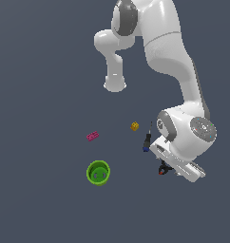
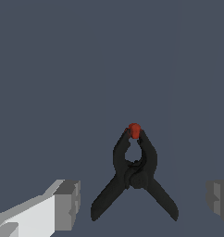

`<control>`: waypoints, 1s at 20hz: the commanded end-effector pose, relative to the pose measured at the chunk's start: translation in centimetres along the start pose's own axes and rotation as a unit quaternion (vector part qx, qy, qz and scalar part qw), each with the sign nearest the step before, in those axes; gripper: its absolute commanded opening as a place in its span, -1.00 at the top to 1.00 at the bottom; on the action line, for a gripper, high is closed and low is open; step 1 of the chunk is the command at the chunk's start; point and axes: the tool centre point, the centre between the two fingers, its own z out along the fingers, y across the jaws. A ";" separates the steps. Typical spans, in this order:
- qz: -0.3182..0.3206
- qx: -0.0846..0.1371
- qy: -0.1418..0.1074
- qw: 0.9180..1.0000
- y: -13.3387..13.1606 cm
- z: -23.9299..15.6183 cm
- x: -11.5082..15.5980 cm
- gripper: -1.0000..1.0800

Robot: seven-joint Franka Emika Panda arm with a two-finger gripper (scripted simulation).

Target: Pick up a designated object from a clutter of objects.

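The designated object, a small black clamp (image 2: 134,173) with a red tip and two splayed handles, lies on the dark grey floor. In the wrist view it sits between my two fingers (image 2: 67,203), which stand wide apart on either side without touching it. My gripper (image 2: 144,203) is open and holds nothing. In the exterior view the hand (image 1: 176,161) hangs low right over the clamp (image 1: 162,169), and only the clamp's black and red edge peeks out beside it.
The rest of the clutter lies toward the exterior view's left: a slim dark tool with a blue end (image 1: 147,141) close to the hand, a tiny yellow cube (image 1: 135,126), a pink flat brick (image 1: 92,136) and a green round cup (image 1: 98,172).
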 end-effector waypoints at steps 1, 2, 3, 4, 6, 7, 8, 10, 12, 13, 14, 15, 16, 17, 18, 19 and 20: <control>0.001 -0.001 0.000 1.000 0.1 1.3 0.0 -0.92; 0.001 -0.001 0.000 1.000 0.1 1.9 -0.1 -0.92; 0.001 -0.001 0.000 1.000 0.1 2.4 -0.1 -0.92; 0.001 -0.001 0.000 1.000 0.1 2.9 -0.1 -0.92; 0.001 0.000 0.000 1.000 0.1 3.6 -0.1 -0.92; 0.001 0.000 0.000 1.000 0.1 3.8 -0.1 -0.92; 0.001 0.000 0.000 1.000 0.1 3.9 -0.1 -0.92; 0.002 0.000 0.000 1.000 0.0 3.9 0.0 -0.92; 0.002 0.000 0.000 1.000 0.0 3.9 0.0 1.00; 0.002 0.000 0.000 1.000 0.0 3.9 0.0 1.00; 0.002 0.000 0.000 1.000 0.0 3.9 0.0 1.00; 0.002 0.000 0.000 1.000 0.0 3.9 0.0 1.00; 0.002 0.000 0.000 1.000 0.0 3.9 0.0 1.00; 0.002 0.000 0.000 1.000 0.0 3.9 0.0 1.00; 0.002 0.000 0.000 1.000 0.0 3.9 0.0 1.00; 0.002 0.000 0.000 1.000 0.0 3.9 0.0 1.00; 0.002 0.000 0.000 1.000 0.0 3.9 0.0 1.00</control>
